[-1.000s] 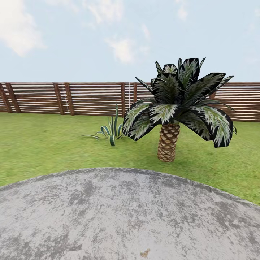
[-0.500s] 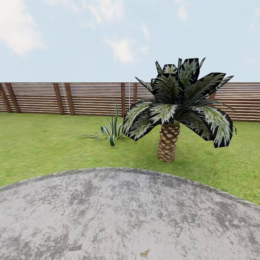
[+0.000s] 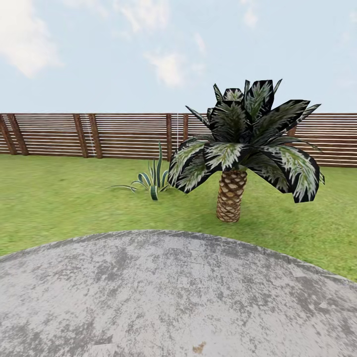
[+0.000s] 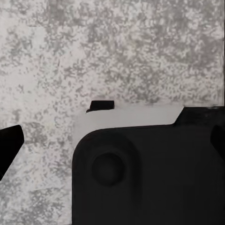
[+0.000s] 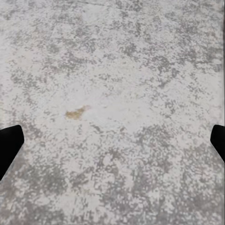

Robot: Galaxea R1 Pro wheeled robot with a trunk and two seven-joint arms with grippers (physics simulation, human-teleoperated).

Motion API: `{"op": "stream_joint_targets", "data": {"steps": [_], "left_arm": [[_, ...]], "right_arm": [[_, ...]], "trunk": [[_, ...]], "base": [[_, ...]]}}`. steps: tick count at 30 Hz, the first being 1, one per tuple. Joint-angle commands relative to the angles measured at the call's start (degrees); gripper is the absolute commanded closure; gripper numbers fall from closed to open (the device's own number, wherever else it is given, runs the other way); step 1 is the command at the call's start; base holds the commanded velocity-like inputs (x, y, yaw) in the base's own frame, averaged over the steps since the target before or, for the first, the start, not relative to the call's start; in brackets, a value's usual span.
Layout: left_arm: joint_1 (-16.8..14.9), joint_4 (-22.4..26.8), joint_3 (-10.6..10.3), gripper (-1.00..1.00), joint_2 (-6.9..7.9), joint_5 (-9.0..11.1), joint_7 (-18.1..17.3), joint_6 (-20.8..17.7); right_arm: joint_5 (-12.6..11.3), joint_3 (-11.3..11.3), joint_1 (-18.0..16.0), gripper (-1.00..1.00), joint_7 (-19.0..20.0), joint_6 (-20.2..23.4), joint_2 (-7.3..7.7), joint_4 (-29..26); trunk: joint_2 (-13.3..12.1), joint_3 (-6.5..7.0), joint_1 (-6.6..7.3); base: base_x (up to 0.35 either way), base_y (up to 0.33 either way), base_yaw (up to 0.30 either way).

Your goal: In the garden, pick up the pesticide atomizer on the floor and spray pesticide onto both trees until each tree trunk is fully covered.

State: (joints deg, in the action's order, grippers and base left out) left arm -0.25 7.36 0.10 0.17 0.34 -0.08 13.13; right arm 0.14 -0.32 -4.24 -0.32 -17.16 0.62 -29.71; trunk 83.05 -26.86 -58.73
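Looking out from the head view, a short palm with a scaly trunk stands on the green lawn, just beyond the curved edge of the grey stone paving. Beside the palm, toward the left arm's side, a small spiky striped plant grows in the grass. Behind the palm runs the brown slatted fence under a pale cloudy sky. The atomizer and the two bare-trunked trees cannot be placed from these pictures.

In the left wrist view, the left gripper hangs over speckled stone, its dark fingertips far apart at the frame's edges, nothing between them; a black robot part lies below.

In the right wrist view, the right gripper likewise stands spread wide and empty over paving bearing a small brownish stain.
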Motion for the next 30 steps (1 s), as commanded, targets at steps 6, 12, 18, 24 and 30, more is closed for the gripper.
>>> {"op": "stream_joint_targets", "data": {"steps": [6,12,18,24,30], "left_arm": [[-3.0,4.0,0.0,-1.0,1.19,-0.2,0.0,5.8],[-8.3,8.9,0.0,-1.0,2.05,-0.2,0.1,6.6],[-11.3,11.0,0.0,-1.0,2.23,0.1,0.0,6.7],[-12.3,11.5,0.3,-1.0,1.96,0.4,-0.1,6.6],[-12.5,11.2,2.0,-1.0,2.26,0.9,0.1,6.7]], "right_arm": [[0.2,0.0,-2.3,-1.0,0.0,-0.2,0.23,1.0],[0.1,0.0,-2.5,-1.0,0.0,-0.1,1.3,3.4],[0.2,0.0,-2.5,-1.0,0.1,-0.1,2.19,3.6],[0.1,0.0,-2.5,-1.0,0.0,-0.1,2.22,3.6],[0.1,0.0,-2.5,-1.0,0.0,-0.1,2.12,3.7]], "trunk": [[0.0,-0.06,0.0],[0.0,-0.06,0.0],[0.0,-0.06,0.0],[0.0,-0.06,0.0],[0.0,-0.06,0.0]], "base": [[0.0,0.0,0.0],[0.0,0.0,0.0],[0.0,0.0,0.0],[0.0,0.0,0.109],[0.0,0.0,0.26]]}}
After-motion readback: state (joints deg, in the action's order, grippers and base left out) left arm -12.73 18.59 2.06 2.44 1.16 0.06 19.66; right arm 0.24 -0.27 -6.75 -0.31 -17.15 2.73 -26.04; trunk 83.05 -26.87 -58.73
